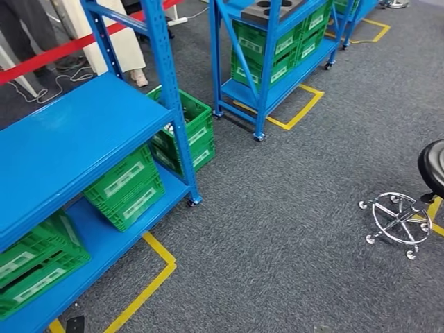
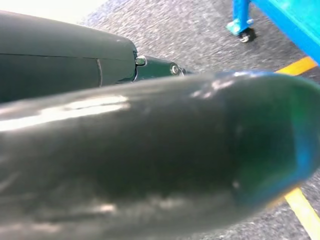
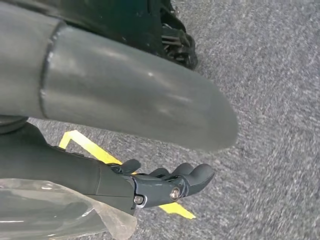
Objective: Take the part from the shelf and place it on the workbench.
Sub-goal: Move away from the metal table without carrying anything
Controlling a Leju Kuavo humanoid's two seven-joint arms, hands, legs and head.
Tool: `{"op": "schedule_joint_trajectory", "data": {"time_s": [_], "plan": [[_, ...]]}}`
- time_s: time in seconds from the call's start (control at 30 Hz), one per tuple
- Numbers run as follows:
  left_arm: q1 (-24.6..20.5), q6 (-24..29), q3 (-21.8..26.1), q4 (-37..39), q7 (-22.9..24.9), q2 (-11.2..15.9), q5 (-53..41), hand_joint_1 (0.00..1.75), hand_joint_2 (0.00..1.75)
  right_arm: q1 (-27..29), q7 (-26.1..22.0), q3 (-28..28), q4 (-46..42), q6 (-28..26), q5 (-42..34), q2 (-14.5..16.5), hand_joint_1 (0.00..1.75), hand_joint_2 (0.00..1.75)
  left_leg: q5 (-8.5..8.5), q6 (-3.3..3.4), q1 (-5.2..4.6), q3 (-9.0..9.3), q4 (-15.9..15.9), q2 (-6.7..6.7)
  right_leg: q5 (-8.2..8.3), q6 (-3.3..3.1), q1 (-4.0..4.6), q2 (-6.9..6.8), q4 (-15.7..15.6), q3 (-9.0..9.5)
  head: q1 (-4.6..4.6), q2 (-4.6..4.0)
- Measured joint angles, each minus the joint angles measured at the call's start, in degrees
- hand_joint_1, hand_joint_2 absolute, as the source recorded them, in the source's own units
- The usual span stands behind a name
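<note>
Two blue shelves stand on the grey carpet in the head view: the near shelf (image 1: 78, 139) at our left, the far shelf (image 1: 272, 76) beyond it, both on castors, partly over yellow floor tape (image 1: 152, 277).

Near shelf: the top deck is bare blue. The lower deck carries a green crate (image 1: 125, 187) set at a tilt and a second green crate (image 1: 37, 267) towards the picture's edge. Behind the corner post sits a stacked green crate (image 1: 191, 132) with something white inside (too small to name). We cannot tell for certain whether that is the part.

Far shelf: a row of green crates (image 1: 272, 45) on the lower deck and a grey tray with round holes (image 1: 267, 10) on top.

A chrome-based stool (image 1: 400, 218) stands at our right, well apart from both shelves. Red barrier tape (image 1: 52, 55) runs behind the near shelf, with a person's shoe (image 1: 139, 76) just past it.

Right hand (image 3: 162, 185): hanging over the carpet, fingers (image 3: 196, 175) stretched out with a slight curl, nothing in them.

Left hand (image 2: 151, 150): the thumb is a close blur across the wrist view; we cannot tell whether the hand is spread or closed. A shelf castor (image 2: 245, 34) shows past it.
</note>
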Motion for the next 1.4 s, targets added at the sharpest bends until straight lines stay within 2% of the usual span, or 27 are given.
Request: {"op": "schedule_joint_trajectory", "data": {"time_s": [0.07, 0.17, 0.2, 0.23, 0.27, 0.33, 0.37, 0.43, 0.5, 0.53, 0.6, 0.67, 0.7, 0.73, 0.77, 0.8, 0.87, 0.93, 1.0, 1.03, 1.1, 1.17, 1.23, 1.27, 1.3, 1.33, 1.4], "plan": [[0.1, -0.3, 0.2, 0.0, 0.1, 0.0, 0.1, 0.00, 0.00, -0.2, -0.1, 0.0, 0.0, -0.1, 0.2, 0.0, 0.00, 0.00, 0.30, 0.65, 0.32, 0.26, -0.5, -0.85, -1.39, 0.64, -0.13, 1.46, 1.6, -0.63, 0.23, 0.01], [-0.1, -0.4, 0.5, 0.0, 0.6, -0.1, 0.2, 0.00, 0.00, -0.1, -0.2, 0.0, 0.0, -0.4, 0.5, 0.0, 0.00, 0.00, 0.46, 1.19, 0.60, 0.32, -0.8, -2.20, -6.26, 1.17, -0.31, 4.81, 11.8, -5.57, 0.71, 0.01], [-0.1, -0.3, 0.6, 0.0, 0.8, -0.1, 0.3, 0.00, 0.00, 0.0, -0.2, 0.0, 0.0, -0.4, 0.5, 0.0, 0.00, 0.00, 0.44, 1.23, 0.61, 0.32, -0.8, -2.74, -7.11, 1.25, -0.35, 5.13, 14.8, -7.25, 0.74, 0.00], [0.0, -0.3, 0.7, 0.0, 1.0, -0.1, 0.4, 0.00, 0.00, 0.1, -0.2, 0.0, 0.0, -0.4, 0.5, 0.0, 0.00, 0.00, 0.43, 1.23, 0.61, 0.34, -0.7, -3.30, -6.87, 1.29, -0.39, 5.28, 16.1, -8.16, 0.74, 0.00], [0.0, -0.3, 0.8, 0.0, 1.2, -0.1, 0.5, 0.00, 0.00, 0.2, -0.3, 0.0, 0.0, -0.5, 0.6, 0.0, 0.00, 0.00, 0.41, 1.20, 0.64, 0.38, -0.7, -3.91, -5.46, 1.30, -0.45, 5.38, 15.1, -7.96, 0.73, 0.00], [0.0, -0.3, 0.9, 0.0, 1.4, -0.1, 0.6, 0.00, 0.00, 0.2, -0.3, 0.0, 0.0, -0.5, 0.6, 0.0, 0.00, 0.00, 0.28, 0.98, 0.76, 0.42, -0.5, -5.15, -1.15, 1.21, -0.66, 6.44, 8.0, -5.03, 0.74, -0.01], [0.0, -0.3, 0.9, 0.0, 1.5, -0.1, 0.7, 0.00, 0.00, 0.1, -0.3, 0.0, 0.0, -0.5, 0.7, 0.0, 0.00, 0.00, 0.15, 0.73, 0.74, 0.32, -0.2, -5.74, 0.21, 1.14, -0.79, 7.43, 4.3, -3.37, 0.74, -0.01], [0.0, -0.3, 1.1, 0.0, 1.6, -0.1, 0.7, 0.00, 0.00, 0.1, -0.2, 0.0, 0.1, -0.5, 0.7, 0.0, 0.00, 0.00, 0.10, 0.09, 0.74, -0.06, 0.1, -6.69, 0.75, 0.78, -0.86, 8.77, 0.8, -1.50, 0.72, -0.01], [0.1, -0.3, 1.3, 0.0, 1.7, 0.0, 0.7, 0.00, 0.00, 0.0, -0.2, 0.0, 0.1, -0.5, 0.7, 0.0, 0.00, 0.00, 0.32, -0.55, 0.81, -0.36, 0.1, -7.54, 0.68, 0.16, -0.79, 8.26, 0.6, -1.09, 0.70, -0.01], [0.2, -0.4, 1.3, 0.0, 1.7, 0.0, 0.7, 0.00, 0.00, 0.0, -0.2, 0.0, 0.1, -0.5, 0.8, 0.1, 0.00, 0.00, 0.15, -0.83, 0.82, -0.48, 0.3, -7.33, 0.79, -0.17, -0.84, 7.82, 0.4, -1.00, 0.63, -0.01], [0.2, -0.4, 1.4, 0.0, 1.7, 0.1, 0.7, 0.00, 0.00, 0.0, -0.2, 0.0, 0.1, -0.4, 0.8, 0.2, 0.00, 0.00, -1.88, -1.38, 0.74, -1.84, 3.4, -5.43, 0.90, -0.84, -1.00, 6.68, 0.2, -0.82, 0.21, -0.01], [0.0, -0.5, 1.4, 0.1, 1.6, 0.1, 0.7, 0.00, 0.00, 0.1, 0.0, 0.0, 0.1, -0.5, 0.8, 0.2, 0.00, 0.00, -5.48, -1.76, 0.78, -5.14, 10.7, -3.26, 0.72, -1.28, -0.86, 5.33, 0.2, -0.72, -0.16, -0.01], [-0.1, -0.6, 1.4, 0.1, 1.6, 0.2, 0.8, 0.00, 0.00, 0.2, 0.1, 0.0, 0.1, -0.5, 0.8, 0.2, 0.00, 0.00, -6.70, -1.87, 0.83, -6.74, 14.2, -2.88, 0.62, -1.40, -0.79, 4.65, 0.2, -0.68, -0.17, -0.01], [0.0, -0.7, 1.4, 0.1, 1.6, 0.2, 0.8, 0.00, 0.00, 0.2, 0.1, 0.0, 0.1, -0.6, 0.8, 0.2, 0.00, 0.00, -6.86, -1.90, 0.87, -7.57, 15.9, -2.74, 0.53, -1.46, -0.75, 4.04, 0.2, -0.62, -0.17, -0.01], [0.1, -0.7, 1.5, 0.1, 1.6, 0.2, 0.8, 0.00, 0.00, 0.2, 0.2, 0.0, 0.1, -0.6, 0.8, 0.2, 0.00, 0.00, -5.89, -1.85, 0.90, -7.39, 15.5, -2.64, 0.43, -1.49, -0.72, 3.50, 0.2, -0.51, -0.18, -0.01], [0.1, -0.7, 1.6, 0.1, 1.6, 0.2, 0.8, 0.00, 0.00, 0.2, 0.3, 0.0, 0.1, -0.6, 0.8, 0.2, 0.00, 0.00, -3.98, -1.71, 0.89, -6.15, 13.0, -2.38, 0.31, -1.45, -0.69, 3.00, 0.2, -0.32, -0.18, -0.01], [0.1, -0.7, 1.8, 0.1, 1.6, 0.3, 0.8, 0.00, 0.00, 0.1, 0.4, 0.0, 0.1, -0.6, 0.9, 0.2, 0.00, 0.00, -0.31, -1.13, 0.50, -2.60, 5.4, -0.31, -0.05, -1.19, -0.49, 2.09, 0.2, 0.07, -0.18, -0.01], [-0.2, -0.7, 1.9, 0.1, 1.6, 0.3, 0.8, 0.00, 0.00, 0.1, 0.6, 0.0, 0.1, -0.6, 1.0, 0.2, 0.00, 0.00, 0.54, -0.50, -0.02, -0.75, 1.1, 1.53, -0.38, -0.70, -0.18, 1.18, 0.3, 0.15, -0.13, -0.01], [-0.2, -0.7, 1.9, 0.1, 1.7, 0.3, 0.8, 0.00, 0.00, 0.1, 0.4, 0.0, 0.1, -0.6, 1.0, 0.2, 0.00, 0.00, 0.16, -0.09, -0.16, -0.73, 0.5, 1.04, -0.60, -0.16, -0.03, 0.18, 0.3, 0.27, -0.04, 0.00], [0.0, -0.7, 1.9, 0.1, 1.7, 0.2, 0.8, 0.00, 0.00, 0.0, 0.2, 0.0, 0.1, -0.6, 1.1, 0.2, 0.00, 0.00, 0.23, 0.11, -0.04, -0.72, 0.4, 0.53, -0.86, 0.16, -0.08, 0.30, 0.4, 0.29, 0.05, 0.00], [0.1, -0.7, 2.1, 0.1, 1.8, 0.0, 0.8, 0.00, 0.00, -0.1, -0.2, 0.0, 0.1, -0.7, 1.2, 0.2, 0.00, 0.00, 0.40, 0.64, 0.30, -0.54, 0.0, -0.43, -2.58, 0.78, -0.27, 2.25, 2.9, -0.78, 0.23, -0.01], [-0.1, -0.7, 2.2, 0.1, 1.8, -0.1, 0.8, 0.00, 0.00, -0.1, 0.0, 0.1, 0.1, -0.7, 1.4, 0.2, 0.00, 0.00, 0.46, 1.06, 0.47, -0.51, -0.1, -1.43, -5.73, 1.15, -0.47, 4.58, 9.5, -4.21, 0.43, -0.01], [-0.2, -0.7, 2.3, 0.1, 1.8, -0.1, 0.8, 0.00, 0.00, 0.1, 0.7, 0.0, 0.1, -0.7, 1.6, 0.2, 0.00, 0.00, 0.43, 1.23, 0.47, -0.46, 0.0, -2.66, -7.24, 1.30, -0.51, 5.18, 15.4, -7.62, 0.45, -0.01], [-0.1, -0.7, 2.3, 0.1, 1.8, -0.1, 0.8, 0.00, 0.00, 0.2, 1.0, 0.0, 0.1, -0.7, 1.7, 0.2, 0.00, 0.00, 0.42, 1.23, 0.48, -0.40, 0.0, -3.30, -6.43, 1.31, -0.52, 5.29, 15.7, -8.14, 0.46, -0.01], [-0.1, -0.7, 2.3, 0.1, 1.9, -0.2, 0.8, 0.00, 0.00, 0.2, 1.2, 0.0, 0.1, -0.6, 1.7, 0.2, 0.00, 0.00, 0.39, 1.20, 0.51, -0.30, 0.0, -3.93, -4.63, 1.27, -0.54, 5.41, 13.8, -7.61, 0.45, -0.01], [0.0, -0.7, 2.4, 0.1, 1.9, -0.2, 0.7, 0.00, 0.00, 0.2, 1.3, 0.0, 0.1, -0.5, 1.8, 0.2, 0.00, 0.00, 0.34, 1.11, 0.56, -0.20, 0.0, -4.54, -2.28, 1.21, -0.59, 5.77, 10.2, -6.20, 0.46, -0.01], [-0.1, -0.7, 2.4, 0.1, 1.9, -0.3, 0.7, 0.00, 0.00, 0.2, 1.4, 0.0, 0.1, -0.3, 1.8, 0.2, 0.00, 0.00, 0.20, 0.69, 0.50, -0.20, 0.2, -5.67, 0.55, 0.93, -0.74, 7.44, 3.5, -3.11, 0.43, 0.00]]}}
